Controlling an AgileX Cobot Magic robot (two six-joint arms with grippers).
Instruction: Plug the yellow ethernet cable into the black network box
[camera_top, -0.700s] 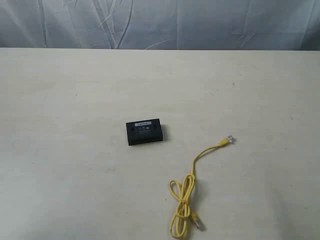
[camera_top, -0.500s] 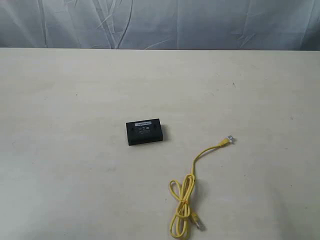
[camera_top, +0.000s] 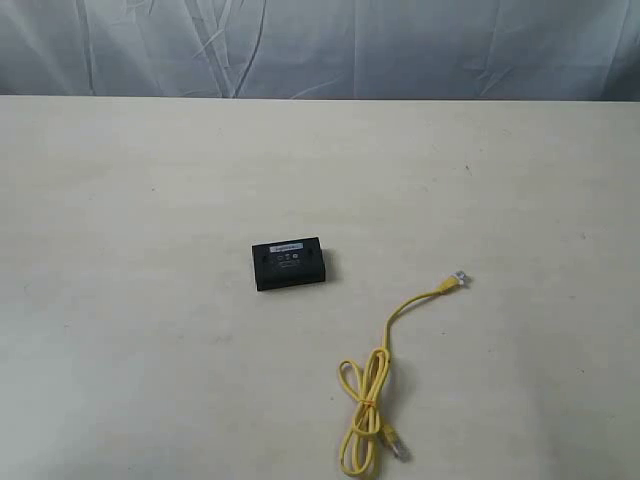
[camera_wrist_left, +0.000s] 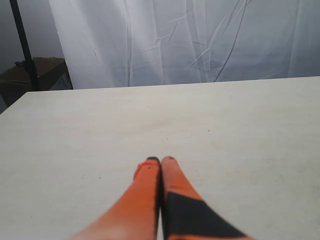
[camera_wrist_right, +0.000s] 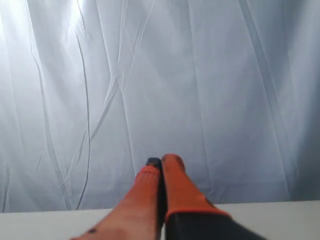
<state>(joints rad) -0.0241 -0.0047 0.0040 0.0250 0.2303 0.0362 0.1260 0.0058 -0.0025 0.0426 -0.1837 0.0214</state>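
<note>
The black network box (camera_top: 289, 263) lies flat near the middle of the table, its pale label strip facing up. To its right and nearer the front lies the yellow ethernet cable (camera_top: 385, 338), its lower part tied in a loop (camera_top: 362, 415). One clear plug (camera_top: 459, 279) points to the right, the other (camera_top: 399, 451) rests by the front edge. Neither arm shows in the exterior view. My left gripper (camera_wrist_left: 160, 159) is shut and empty over bare table. My right gripper (camera_wrist_right: 162, 160) is shut and empty too, facing the curtain. Box and cable are out of both wrist views.
The pale table (camera_top: 130, 330) ends at a wrinkled grey-white curtain (camera_top: 320, 45) along the back. In the left wrist view a dark stand pole (camera_wrist_left: 22, 45) and a brown box (camera_wrist_left: 35, 75) sit beyond the table's far corner.
</note>
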